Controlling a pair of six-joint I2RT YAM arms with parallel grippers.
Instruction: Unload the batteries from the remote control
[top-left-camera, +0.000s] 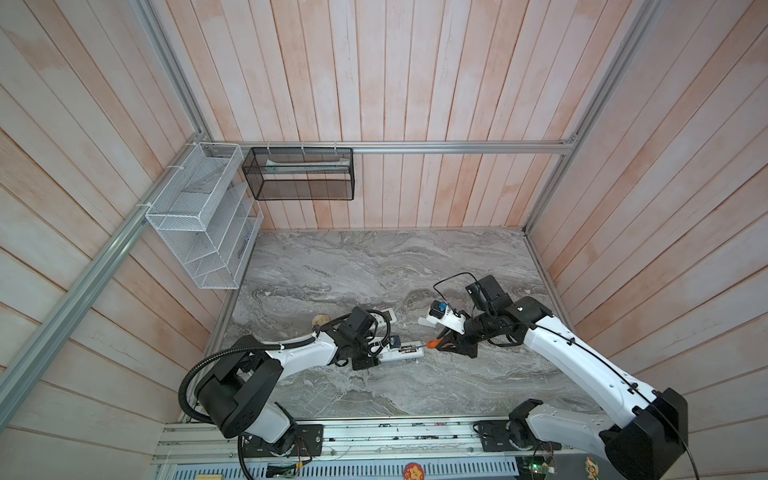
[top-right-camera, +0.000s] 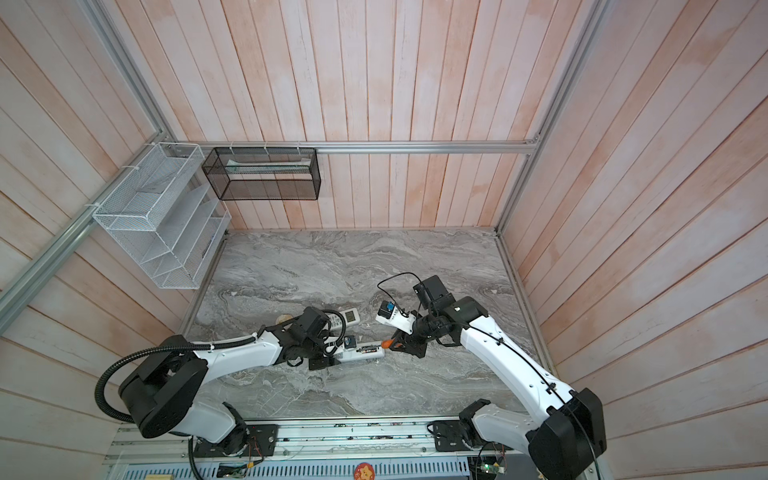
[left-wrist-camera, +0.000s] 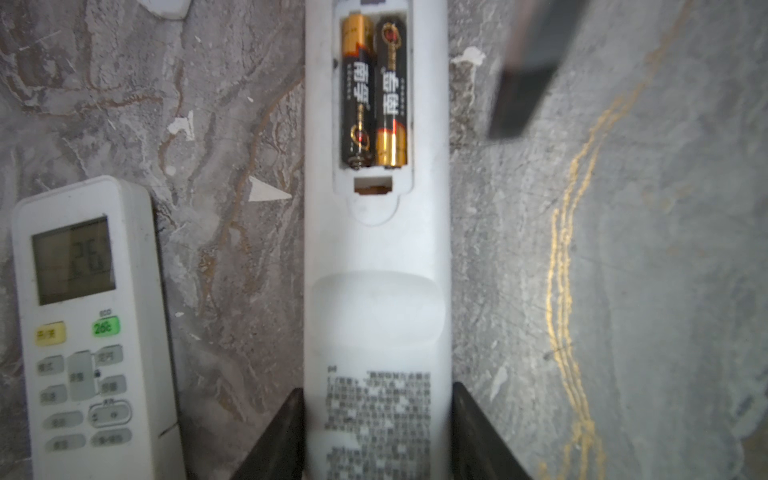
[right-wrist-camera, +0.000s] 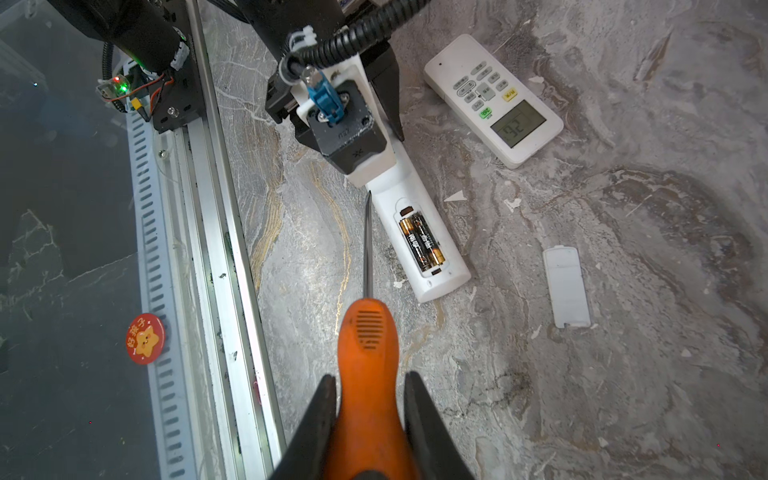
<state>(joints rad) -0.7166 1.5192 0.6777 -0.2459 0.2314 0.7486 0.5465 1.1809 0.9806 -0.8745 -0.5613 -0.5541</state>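
Note:
A white remote control (left-wrist-camera: 376, 257) lies face down on the marble table, its battery bay uncovered. Two black-and-gold batteries (left-wrist-camera: 357, 91) (left-wrist-camera: 391, 91) sit side by side in the bay, also visible in the right wrist view (right-wrist-camera: 422, 243). My left gripper (left-wrist-camera: 377, 390) is shut on the remote's body at the end away from the bay. My right gripper (right-wrist-camera: 370, 376) is shut on the orange handle of a screwdriver (right-wrist-camera: 368, 353). Its metal shaft (right-wrist-camera: 367, 245) runs alongside the remote's long edge, apart from the batteries. In both top views the remote (top-left-camera: 401, 353) (top-right-camera: 363, 352) lies between the two grippers.
A second remote (right-wrist-camera: 494, 99) (left-wrist-camera: 89, 332) lies face up with its display lit, just beyond the held one. A white battery cover (right-wrist-camera: 566, 286) rests on the table near my right gripper. A wooden disc (top-left-camera: 320, 320) sits behind the left arm. The aluminium rail (right-wrist-camera: 216, 249) borders the table's front.

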